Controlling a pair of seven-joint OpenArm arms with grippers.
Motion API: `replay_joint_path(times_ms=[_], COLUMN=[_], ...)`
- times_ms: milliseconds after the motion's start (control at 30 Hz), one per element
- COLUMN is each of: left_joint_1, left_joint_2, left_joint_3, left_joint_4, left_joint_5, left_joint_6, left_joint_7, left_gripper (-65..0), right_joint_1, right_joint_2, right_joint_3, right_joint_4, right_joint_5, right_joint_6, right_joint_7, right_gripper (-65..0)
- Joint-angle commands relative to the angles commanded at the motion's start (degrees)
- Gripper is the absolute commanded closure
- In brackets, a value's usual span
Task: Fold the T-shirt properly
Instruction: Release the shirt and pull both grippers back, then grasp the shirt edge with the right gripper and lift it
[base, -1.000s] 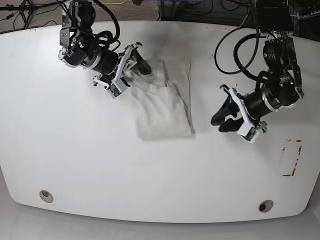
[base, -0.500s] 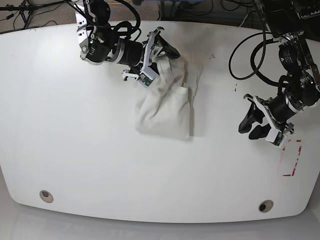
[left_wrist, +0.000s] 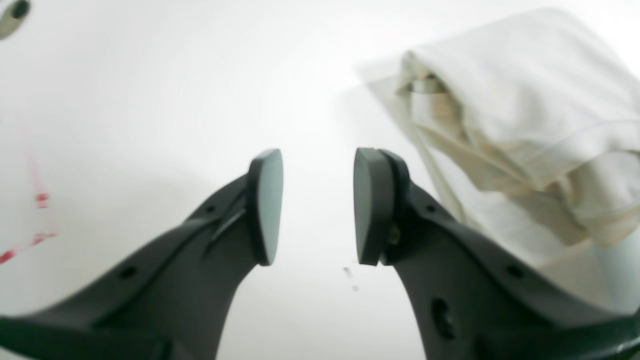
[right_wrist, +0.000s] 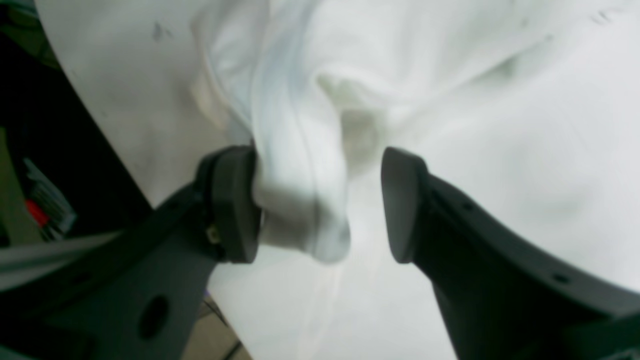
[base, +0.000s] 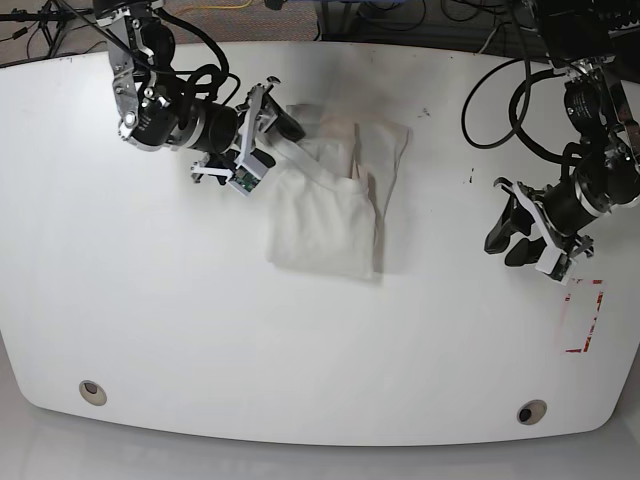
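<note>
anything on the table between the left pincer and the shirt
Nothing but bare white tabletop between the left pincer and the cream cotton T-shirt, shown in the base view.

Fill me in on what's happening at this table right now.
A two-armed robot is folding a cream soft cotton T-shirt on a white tabletop. The shirt lies partly folded into a rough rectangle near the table's middle. The right hand is at the shirt's top corner with its jaws apart and a bunch of fabric between them, pressed against one finger. The left hand is open and empty, off to the side of the shirt, near some red tape marks.
</note>
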Motion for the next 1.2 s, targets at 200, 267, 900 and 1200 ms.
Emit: replay_joint_path(times_ms=[200,267,900,1200], left_joint_1=[0.18,0.18,0.26,0.35], left_joint_2=[0.0,0.0,0.0,0.26], left_joint_3=[0.0,0.0,0.0,0.18], left_joint_4=[-0.09,-0.09,-0.09,-0.18], left_joint_5=[0.0,0.09,0.09,0.09], left_joint_6=[0.0,0.0,0.0,0.0], left_joint_7=[0.0,0.0,0.0,0.0], left_gripper=[-22.1,-22.1,-22.1,-22.1], right_joint_1=[-0.09,-0.18,0.35,4.13], right_joint_2=[3.16,3.08,4.84,-0.26], right_joint_3=[-0.18,-0.18,6.77,7.56], right_joint_4=[0.0,0.0,-1.23,-1.14], right_joint_5=[0.0,0.0,-15.21,-21.63], right_joint_6=[0.0,0.0,0.09,0.09], right_joint_7=[0.0,0.0,0.0,2.9], right_gripper=[-35.7,-35.7,-35.8,-35.7])
